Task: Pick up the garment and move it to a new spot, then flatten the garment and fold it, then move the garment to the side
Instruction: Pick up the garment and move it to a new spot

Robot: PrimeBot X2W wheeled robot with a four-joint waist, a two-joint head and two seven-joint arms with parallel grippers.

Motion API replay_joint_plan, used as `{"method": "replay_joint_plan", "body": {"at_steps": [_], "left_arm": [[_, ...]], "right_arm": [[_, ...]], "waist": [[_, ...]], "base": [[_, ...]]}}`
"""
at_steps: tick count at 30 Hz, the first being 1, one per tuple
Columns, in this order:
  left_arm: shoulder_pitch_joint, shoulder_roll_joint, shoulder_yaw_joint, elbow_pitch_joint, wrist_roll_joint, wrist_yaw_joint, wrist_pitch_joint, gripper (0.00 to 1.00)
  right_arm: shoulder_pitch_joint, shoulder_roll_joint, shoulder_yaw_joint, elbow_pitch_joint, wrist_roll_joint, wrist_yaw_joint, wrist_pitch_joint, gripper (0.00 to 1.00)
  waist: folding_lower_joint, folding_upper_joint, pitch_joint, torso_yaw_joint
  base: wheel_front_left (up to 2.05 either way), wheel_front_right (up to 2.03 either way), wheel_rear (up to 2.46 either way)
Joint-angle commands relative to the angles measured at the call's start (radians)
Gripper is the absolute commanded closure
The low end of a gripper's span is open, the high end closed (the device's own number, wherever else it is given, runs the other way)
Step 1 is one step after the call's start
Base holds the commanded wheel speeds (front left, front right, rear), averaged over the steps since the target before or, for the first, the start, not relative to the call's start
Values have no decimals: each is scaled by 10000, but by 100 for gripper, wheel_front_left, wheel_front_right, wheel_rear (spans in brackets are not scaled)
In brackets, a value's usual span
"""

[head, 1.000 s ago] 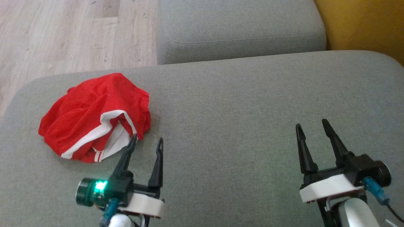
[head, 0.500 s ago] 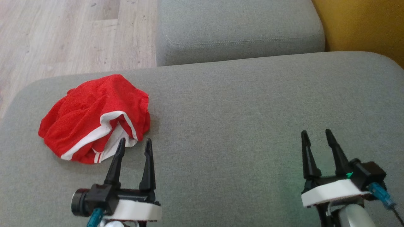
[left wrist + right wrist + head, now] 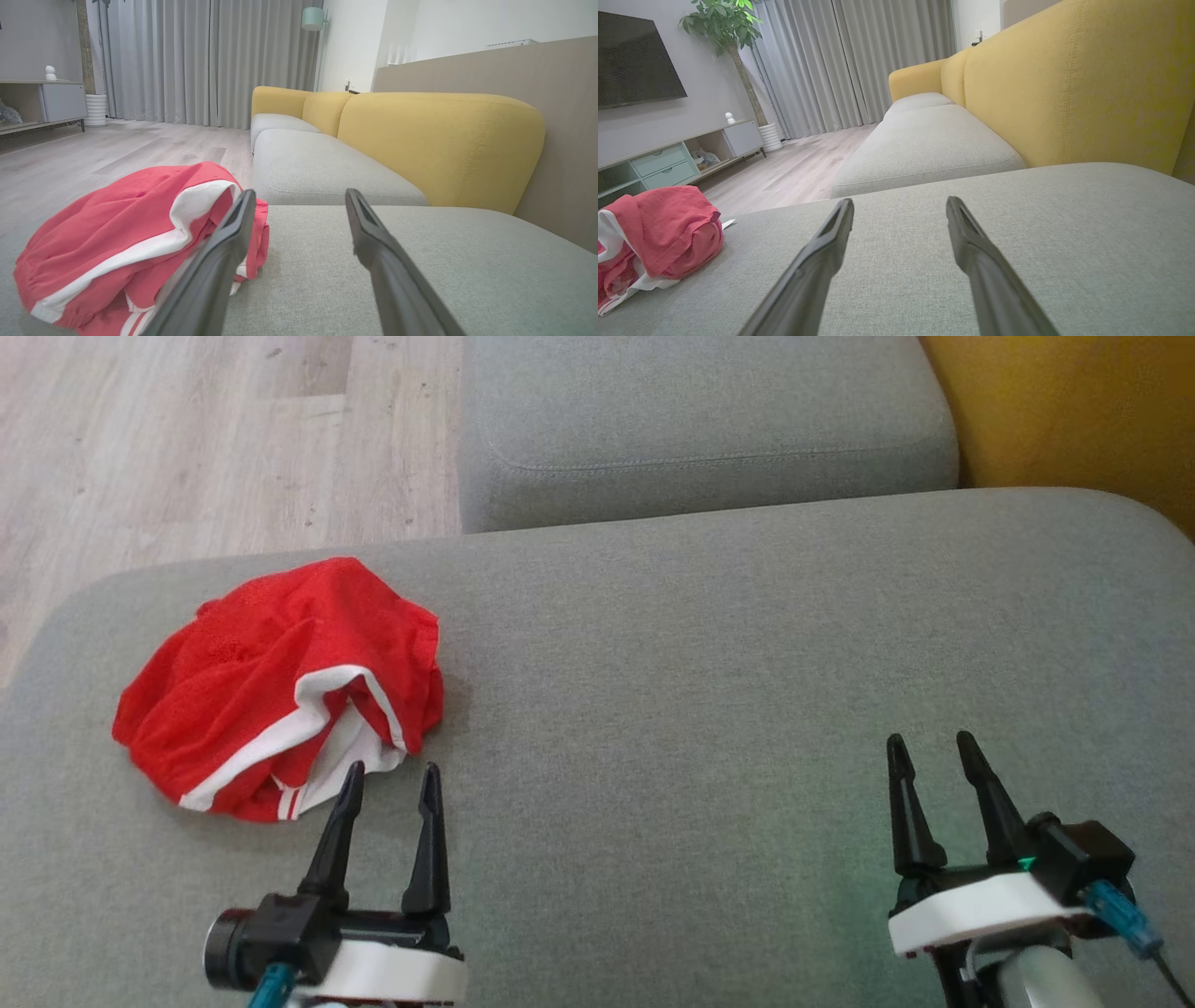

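A crumpled red garment (image 3: 271,681) with white stripes lies in a heap on the left part of the grey sofa seat (image 3: 747,691). My left gripper (image 3: 392,771) stands open just in front of the heap's near right edge, nothing between its fingers. In the left wrist view the garment (image 3: 121,238) sits left of and partly behind the left finger, and the gripper (image 3: 299,196) is empty. My right gripper (image 3: 926,742) is open and empty far to the right over bare cushion. The right wrist view has the garment (image 3: 658,233) at its left edge and the open gripper (image 3: 899,201).
A second grey seat cushion (image 3: 709,420) lies beyond the one I work on. Yellow backrest (image 3: 1074,411) rises along the right. Wooden floor (image 3: 187,439) drops off past the left and far-left edge of the seat. Bare cushion spreads between the two grippers.
Both grippers have drawn back toward me. The left one pulled away from the garment's edge and turned straighter. The garment has stayed where it was.
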Motion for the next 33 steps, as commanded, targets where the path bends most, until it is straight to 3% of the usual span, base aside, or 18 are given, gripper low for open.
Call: {"method": "replay_joint_plan", "body": {"at_steps": [1,10,25,33], "left_arm": [[-340,-72,404,-223,94,-64,-95,0],[-389,-109,567,26,272,-210,-95,0],[-49,-116,1165,3,573,-280,-95,0],[129,-117,1367,-37,673,-442,-95,0]], "right_arm": [[-407,-96,220,-389,-49,-7,-118,0],[-148,-96,355,-578,42,-7,-118,0],[127,-96,1514,-827,383,-7,-118,0],[177,-96,1862,-840,484,-7,-118,0]], "waist": [[0,-1,-15,84],[0,-1,-132,1025],[0,-1,-485,2770],[0,-1,-620,3203]], "base": [[0,0,0],[0,0,0],[0,0,0],[0,0,0]]}}
